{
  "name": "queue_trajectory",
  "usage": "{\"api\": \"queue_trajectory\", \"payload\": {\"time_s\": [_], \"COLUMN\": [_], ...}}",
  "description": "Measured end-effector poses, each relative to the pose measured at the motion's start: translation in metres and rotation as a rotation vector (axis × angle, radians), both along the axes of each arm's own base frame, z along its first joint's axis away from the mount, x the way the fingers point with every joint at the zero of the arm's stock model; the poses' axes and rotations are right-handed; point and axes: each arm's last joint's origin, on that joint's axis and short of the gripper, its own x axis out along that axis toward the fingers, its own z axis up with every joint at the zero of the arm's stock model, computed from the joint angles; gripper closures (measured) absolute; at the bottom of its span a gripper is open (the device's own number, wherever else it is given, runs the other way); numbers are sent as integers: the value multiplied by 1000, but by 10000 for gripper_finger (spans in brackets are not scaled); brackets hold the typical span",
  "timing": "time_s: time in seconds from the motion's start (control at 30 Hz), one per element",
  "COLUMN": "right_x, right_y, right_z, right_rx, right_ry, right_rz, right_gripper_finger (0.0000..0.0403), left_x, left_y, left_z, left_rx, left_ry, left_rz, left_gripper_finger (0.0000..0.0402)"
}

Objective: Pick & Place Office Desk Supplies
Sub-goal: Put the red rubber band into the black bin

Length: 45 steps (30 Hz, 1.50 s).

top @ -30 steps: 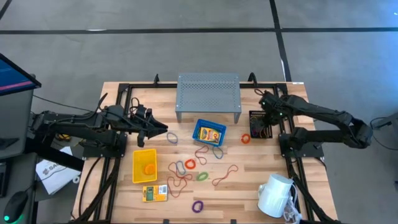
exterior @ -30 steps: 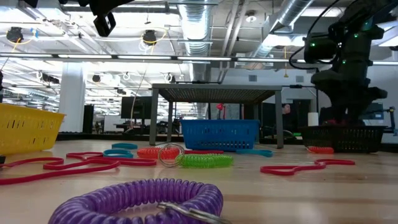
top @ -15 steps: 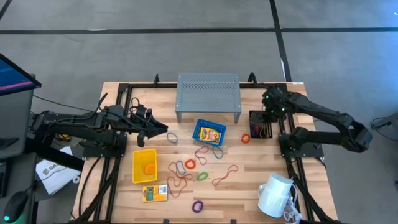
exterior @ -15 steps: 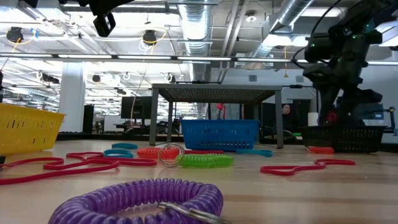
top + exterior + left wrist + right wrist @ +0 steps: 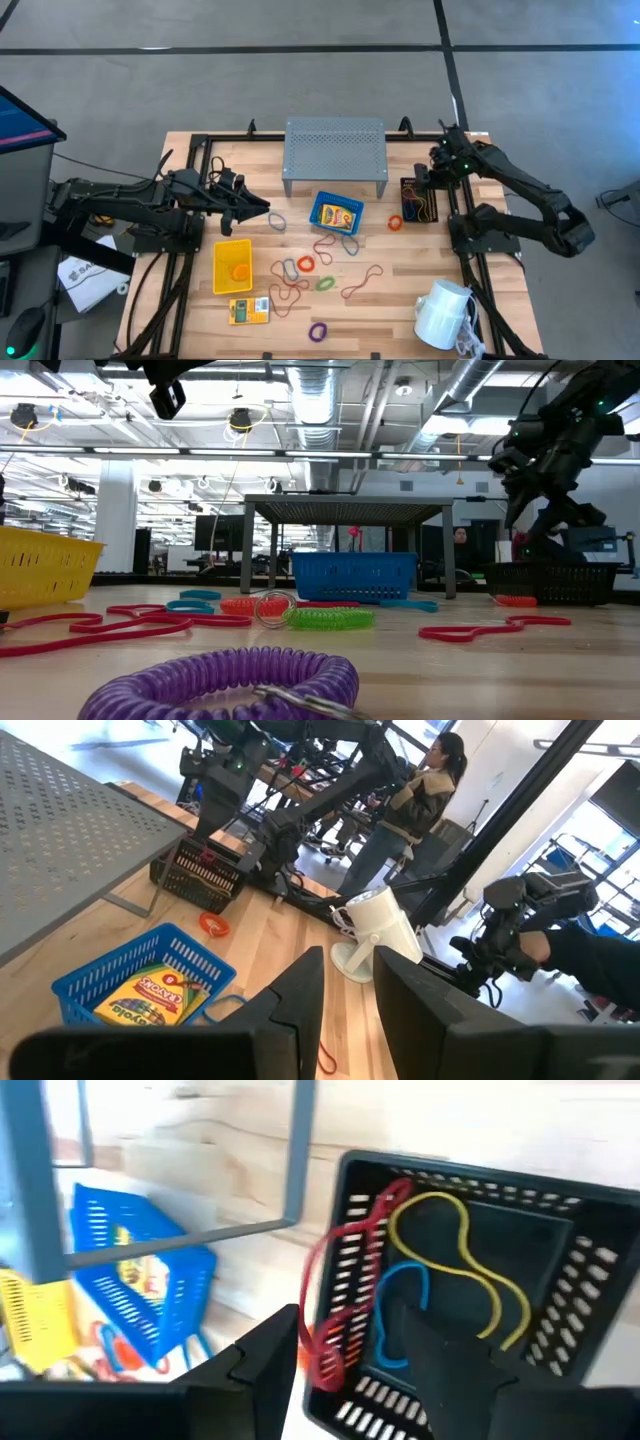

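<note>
Right gripper (image 5: pixel 436 172), fingers spread and empty, has lifted from the black bin (image 5: pixel 419 201); bands now lie inside. Left gripper (image 5: pixel 262 211) waits, fingers slightly parted, empty.

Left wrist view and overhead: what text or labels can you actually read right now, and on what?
"Crayola": likely on the yellow crayon box in the blue bin; blurred, so read partly from the logo's look.
Yellow packet beside the yellow bin: print too small to read.
White paper off the table's left edge: dark letters, cut off, unreadable.
Nothing else legible.
</note>
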Motion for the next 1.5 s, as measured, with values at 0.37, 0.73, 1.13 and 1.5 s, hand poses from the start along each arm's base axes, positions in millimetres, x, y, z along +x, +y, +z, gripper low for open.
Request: {"api": "queue_trajectory", "payload": {"time_s": [0.37, 0.73, 1.13, 1.5], "right_x": [-23, -31, -37, -38], "right_y": [3, 10, 18, 22], "right_z": [-10, -21, -19, -8], "right_rx": [63, 39, 28, -13], "right_ry": [-136, -72, -31, -32], "right_rz": [-39, -96, -112, -123], "right_gripper_finger": [227, 227, 227, 238], "left_x": [0, 0, 0, 0], "left_y": [0, 0, 0, 0], "left_z": [0, 1, 1, 1], "left_rx": [-4, -8, -16, -13], "left_ry": [0, -6, -11, -9], "left_rz": [1, 1, 2, 2], "left_gripper_finger": [316, 316, 316, 316]}}
